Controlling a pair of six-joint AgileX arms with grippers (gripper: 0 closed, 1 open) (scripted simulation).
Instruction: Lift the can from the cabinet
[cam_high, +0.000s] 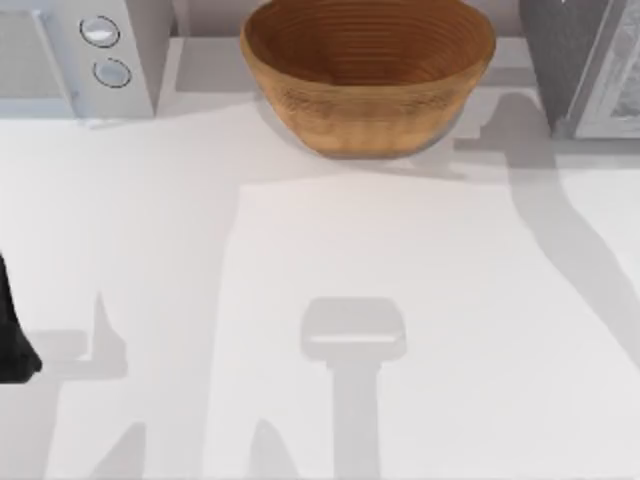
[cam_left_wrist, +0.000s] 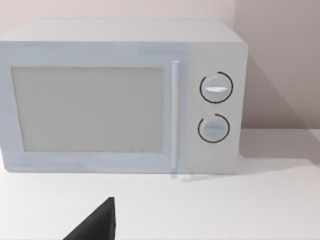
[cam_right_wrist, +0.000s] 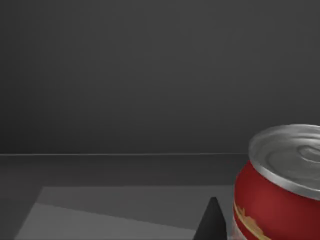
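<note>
One white table carries a microwave and a wicker bowl, while inside the dark grey cabinet the red can stands upright just beside one finger of the right gripper, whose opening cannot be told.

Tabletop: carries the microwave, the bowl and the cabinet along its far edge.
Microwave: far left corner, its door and two knobs facing the near side.
Bowl: far middle, between microwave and cabinet, apart from both.
Cabinet: far right corner.
Can: upright on the cabinet's inner floor, a right gripper finger just beside it.
Left arm: at the left edge, near side.
</note>
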